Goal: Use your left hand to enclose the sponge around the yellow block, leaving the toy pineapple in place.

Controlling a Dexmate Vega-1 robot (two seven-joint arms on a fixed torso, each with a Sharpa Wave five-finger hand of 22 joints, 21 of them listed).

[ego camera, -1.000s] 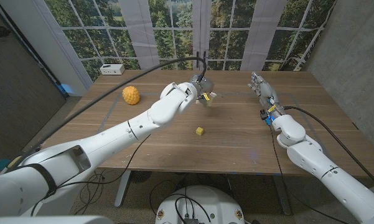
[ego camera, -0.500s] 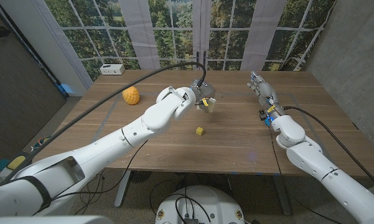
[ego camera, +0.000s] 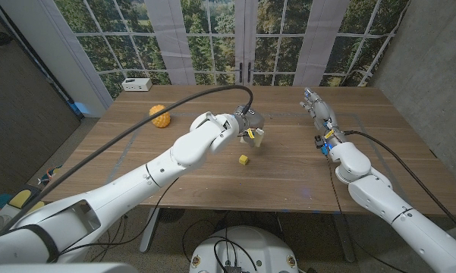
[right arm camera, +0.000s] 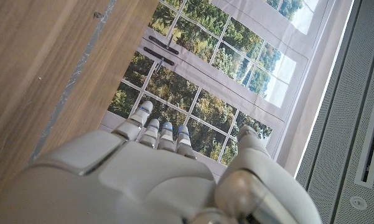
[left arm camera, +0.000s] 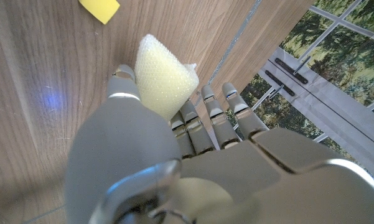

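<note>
My left hand [ego camera: 247, 126] hangs over the middle of the table and grips a pale yellow sponge [ego camera: 255, 136], folded between its fingers. In the left wrist view the sponge [left arm camera: 163, 76] sticks out as a cone past the fingers [left arm camera: 213, 118]. The small yellow block [ego camera: 243, 160] lies on the wood just in front of that hand, also seen at the edge of the wrist view as the block [left arm camera: 99, 9]. The toy pineapple [ego camera: 160, 117] stands at the far left of the table. My right hand [ego camera: 318, 108] stays at the far right, fingers stretched out, holding nothing.
A white box [ego camera: 137, 84] sits at the table's back left corner. Windows run behind the table [ego camera: 288, 174]. A black cable [ego camera: 159, 114] arcs over the left side toward my left wrist.
My left hand has carried the sponge nearer and slightly lower, toward the yellow block. The head camera has not shifted. My right hand stays put.
</note>
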